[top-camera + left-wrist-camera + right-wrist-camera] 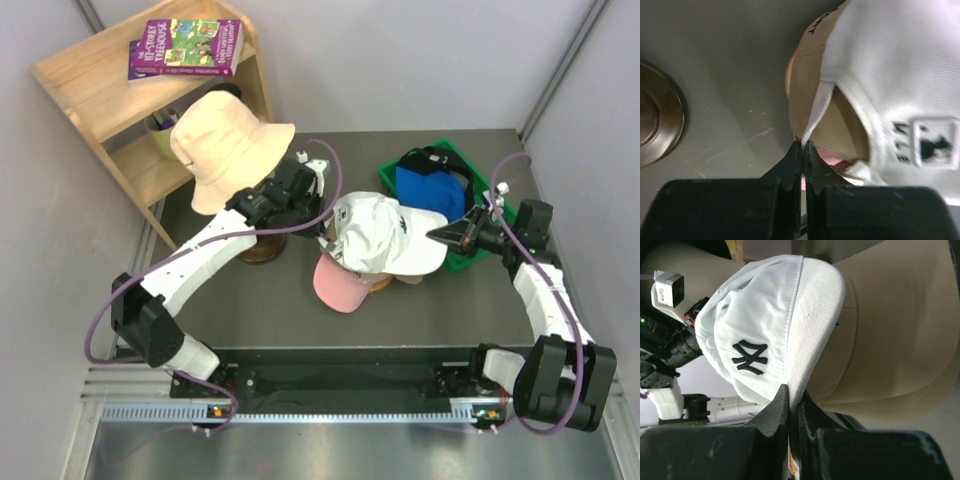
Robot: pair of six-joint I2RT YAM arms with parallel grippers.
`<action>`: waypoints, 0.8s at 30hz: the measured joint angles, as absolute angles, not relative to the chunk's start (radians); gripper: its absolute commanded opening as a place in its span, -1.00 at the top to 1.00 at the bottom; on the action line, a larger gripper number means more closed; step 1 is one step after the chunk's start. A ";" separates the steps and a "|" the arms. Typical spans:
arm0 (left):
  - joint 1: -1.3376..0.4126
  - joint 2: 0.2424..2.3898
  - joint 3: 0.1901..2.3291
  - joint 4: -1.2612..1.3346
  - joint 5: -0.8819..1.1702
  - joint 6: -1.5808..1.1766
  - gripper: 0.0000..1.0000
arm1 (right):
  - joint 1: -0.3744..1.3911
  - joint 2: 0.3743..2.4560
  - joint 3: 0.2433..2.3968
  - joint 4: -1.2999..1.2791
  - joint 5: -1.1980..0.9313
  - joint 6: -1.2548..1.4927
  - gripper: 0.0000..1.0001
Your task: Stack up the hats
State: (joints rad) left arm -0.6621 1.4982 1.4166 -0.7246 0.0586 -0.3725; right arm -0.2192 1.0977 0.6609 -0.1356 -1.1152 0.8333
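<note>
A white cap (385, 235) with a black logo lies over a khaki-tan cap (812, 85) and a pink cap (338, 285) at the table's middle. My left gripper (803, 146) is shut on the white cap's rear edge (815, 120). My right gripper (792, 395) is shut on the white cap's peak (812, 335), with the tan cap (890, 330) just below it. A royal blue cap (428, 190) and a black one (430, 157) lie in the green bin. A pale peach hat (228, 147) sits on the stand at the left.
A green bin (505, 213) stands at the right. A round wooden stand base (655, 120) sits left of the caps. A wooden shelf (110, 90) with a purple book (185, 47) stands at the back left. Grey walls close in on both sides.
</note>
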 measured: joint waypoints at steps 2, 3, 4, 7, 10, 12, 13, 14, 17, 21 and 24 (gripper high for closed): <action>-0.662 1.513 1.412 -0.725 0.043 -0.373 1.00 | -0.219 1.116 0.697 -0.210 -1.106 0.775 1.00; -0.662 1.525 1.412 -0.725 0.033 -0.373 1.00 | -0.219 1.124 0.711 -0.244 -1.101 0.745 1.00; -0.663 1.537 1.412 -0.725 0.026 -0.373 1.00 | -0.219 1.132 0.725 -0.279 -1.095 0.717 1.00; -0.666 1.577 1.412 -0.727 0.006 -0.376 1.00 | -0.219 1.150 0.750 -0.359 -1.077 0.651 1.00; -0.672 1.616 1.412 -0.728 -0.006 -0.377 1.00 | -0.219 1.155 0.756 -0.412 -1.054 0.609 1.00; -0.673 1.635 1.412 -0.728 -0.010 -0.378 1.00 | -0.218 1.157 0.763 -0.450 -1.035 0.582 1.00; -0.674 1.640 1.412 -0.728 -0.010 -0.379 1.00 | -0.218 1.161 0.769 -0.466 -1.028 0.569 1.00; -0.675 1.644 1.412 -0.728 -0.012 -0.380 1.00 | -0.217 1.164 0.774 -0.480 -1.022 0.555 1.00; -0.677 1.648 1.412 -0.731 -0.015 -0.381 1.00 | -0.216 1.168 0.775 -0.503 -1.006 0.526 1.00; -0.677 1.648 1.408 -0.734 -0.015 -0.384 1.00 | -0.211 1.173 0.772 -0.513 -0.984 0.506 1.00; -0.677 1.648 1.398 -0.736 -0.012 -0.389 1.00 | -0.208 1.174 0.762 -0.513 -0.969 0.500 1.00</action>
State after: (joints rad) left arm -0.6773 1.6478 1.3979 -0.7364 -0.0124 -0.3885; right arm -0.2085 1.1740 0.7620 -0.5125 -0.9691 0.5003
